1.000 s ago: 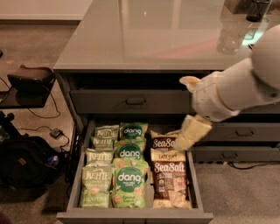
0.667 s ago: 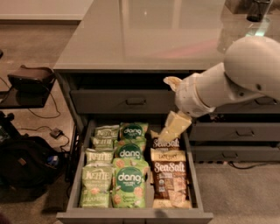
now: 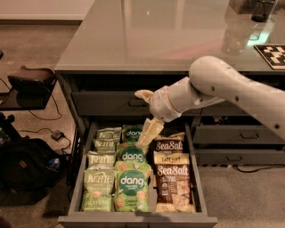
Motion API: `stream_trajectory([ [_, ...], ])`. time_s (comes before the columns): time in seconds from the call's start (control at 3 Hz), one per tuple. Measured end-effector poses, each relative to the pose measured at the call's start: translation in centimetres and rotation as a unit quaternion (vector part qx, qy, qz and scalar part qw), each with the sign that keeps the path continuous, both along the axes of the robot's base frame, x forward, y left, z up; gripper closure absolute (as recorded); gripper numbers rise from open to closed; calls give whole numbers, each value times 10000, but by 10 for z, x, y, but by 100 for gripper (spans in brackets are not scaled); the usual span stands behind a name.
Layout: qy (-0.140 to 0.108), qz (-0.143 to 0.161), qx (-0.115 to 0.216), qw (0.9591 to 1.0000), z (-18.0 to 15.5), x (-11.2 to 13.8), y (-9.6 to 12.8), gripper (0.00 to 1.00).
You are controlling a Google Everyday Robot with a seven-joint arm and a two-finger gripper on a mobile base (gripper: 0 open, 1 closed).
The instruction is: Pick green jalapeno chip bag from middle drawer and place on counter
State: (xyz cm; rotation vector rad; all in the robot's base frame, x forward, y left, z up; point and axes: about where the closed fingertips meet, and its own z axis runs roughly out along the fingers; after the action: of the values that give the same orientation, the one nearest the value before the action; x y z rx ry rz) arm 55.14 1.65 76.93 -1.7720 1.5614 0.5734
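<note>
The middle drawer (image 3: 133,219) stands pulled open below the counter (image 3: 147,35). Its left column holds four pale olive green jalapeno chip bags; the front one (image 3: 97,189) lies flat with "JALAPENO" printed low. Brighter green "dang" bags (image 3: 132,182) fill the middle column and brown "Sea Salt" bags (image 3: 172,178) the right. My gripper (image 3: 139,119) hangs open and empty above the back of the drawer, over the rear "dang" bag. One finger (image 3: 149,131) points down and the other (image 3: 143,94) sticks out left. It touches no bag.
Closed drawer fronts with bar handles (image 3: 240,134) are to the right of the open drawer. A clear glass (image 3: 234,38), a dark cup (image 3: 262,9) and a black-and-white marker tag (image 3: 271,53) sit on the counter's right. A black bag (image 3: 26,167) and cables lie on the floor left.
My arm has swung left, carrying the gripper from over the Sea Salt column to over the rear of the middle column. The bags have not moved.
</note>
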Motion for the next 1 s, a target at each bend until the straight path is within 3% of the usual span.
stream_trajectory([
  [0.33, 68, 554, -30, 9984, -36, -5, 31, 0],
  [0.67, 62, 878, -447, 9951, -76, -11, 50, 0],
  [1.0, 104, 1087, -1127, 9876, -125, -12, 63, 0],
])
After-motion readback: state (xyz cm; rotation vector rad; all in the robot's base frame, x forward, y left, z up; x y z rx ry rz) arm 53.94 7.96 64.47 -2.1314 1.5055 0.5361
